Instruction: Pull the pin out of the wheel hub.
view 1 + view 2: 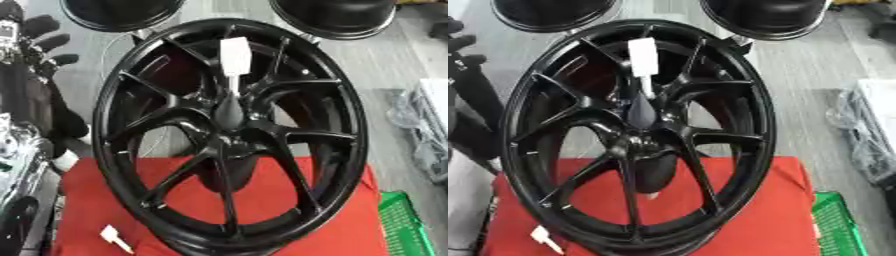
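Fingers (48, 42) of the left hand (35, 35) show at the upper left edge, spread and holding nothing, well clear of the wheel (229, 135). That black wheel lies flat on a red cloth (350, 220). At its hub (229, 112) sits the pin (234, 60), white head poking up. Another small white piece (114, 236) lies on the cloth.

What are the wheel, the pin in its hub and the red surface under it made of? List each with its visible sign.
Wheel: probably painted metal; glossy black, rigid thin spokes.
Pin: likely plastic; matte white, blocky head on a slim stem.
Red surface: seemingly cloth or mat; flat, dull, no shine.
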